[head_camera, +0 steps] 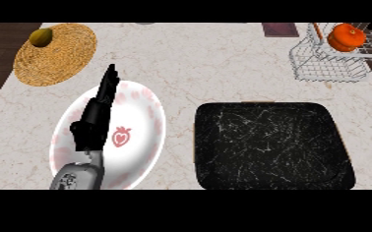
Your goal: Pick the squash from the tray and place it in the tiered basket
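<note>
The left hand (pixel 93 123) is seen at the lower left of the head view, raised over a white plate (pixel 145 128), with its fingers held straight and together, pointing away from the robot; nothing is held in it. Its grey forearm (pixel 76 176) is seen coming in from the lower edge, just below the hand. The plate beneath it is marked with pale pink blotches and a small red strawberry figure (pixel 121 136) at its middle, which is shown just to the right of the hand. The right hand is not seen anywhere in the view. To the right of the plate, just beside it but apart from it, a black tray (pixel 272 145) with thin white veining is laid flat on the pale marble counter (pixel 196 64); nothing is seen lying in it. Up and to the left of the plate, a round woven mat (pixel 62 56) is placed near the counter's left edge, and a small olive-green fruit (pixel 41 36) is set on its far left part. Far up and to the right of the plate, beyond the tray, a white wire tiered basket (pixel 327 64) is stood at the counter's far right corner, and the orange squash (pixel 346 37) is seen resting in it.
</note>
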Action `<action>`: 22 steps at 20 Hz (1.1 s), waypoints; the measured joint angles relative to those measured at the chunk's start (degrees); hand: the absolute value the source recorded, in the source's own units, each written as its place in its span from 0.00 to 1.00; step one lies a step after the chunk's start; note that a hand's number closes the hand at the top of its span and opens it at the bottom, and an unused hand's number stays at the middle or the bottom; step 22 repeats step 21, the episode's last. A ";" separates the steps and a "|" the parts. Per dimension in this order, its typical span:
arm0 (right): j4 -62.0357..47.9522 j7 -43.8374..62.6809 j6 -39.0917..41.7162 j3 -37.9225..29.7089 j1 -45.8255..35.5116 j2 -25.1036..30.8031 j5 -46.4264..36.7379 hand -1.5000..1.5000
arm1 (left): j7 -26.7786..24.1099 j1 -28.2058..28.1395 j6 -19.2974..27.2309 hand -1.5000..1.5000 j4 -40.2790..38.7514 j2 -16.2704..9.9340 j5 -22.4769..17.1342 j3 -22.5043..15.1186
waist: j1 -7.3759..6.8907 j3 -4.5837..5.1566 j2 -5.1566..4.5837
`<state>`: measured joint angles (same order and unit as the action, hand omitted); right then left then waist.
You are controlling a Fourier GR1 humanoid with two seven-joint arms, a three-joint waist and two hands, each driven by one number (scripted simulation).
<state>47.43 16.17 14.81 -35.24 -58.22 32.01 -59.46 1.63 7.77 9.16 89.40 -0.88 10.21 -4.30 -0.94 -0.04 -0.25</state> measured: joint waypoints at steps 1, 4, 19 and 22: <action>-0.22 -0.09 -1.17 -1.17 -0.21 0.06 1.08 0.00 | -0.59 0.00 -0.44 0.50 -0.55 -0.41 -0.44 0.51 | 0.07 -0.01 -0.01; -0.24 -0.69 -4.57 -5.24 -0.05 1.38 4.42 0.00 | -0.18 0.00 -0.18 0.50 -0.43 -0.42 -0.42 0.65 | 0.37 -0.01 0.06; 1.44 -2.16 2.37 -27.02 15.41 17.35 21.97 0.00 | 1.95 -0.82 0.25 0.50 1.59 -0.88 -0.42 1.53 | 2.47 -0.01 0.59; 0.38 -5.54 5.01 -30.56 20.58 19.09 24.54 0.00 | 2.48 -0.77 0.44 0.50 2.05 -0.75 -0.20 1.34 | 2.65 -0.03 0.57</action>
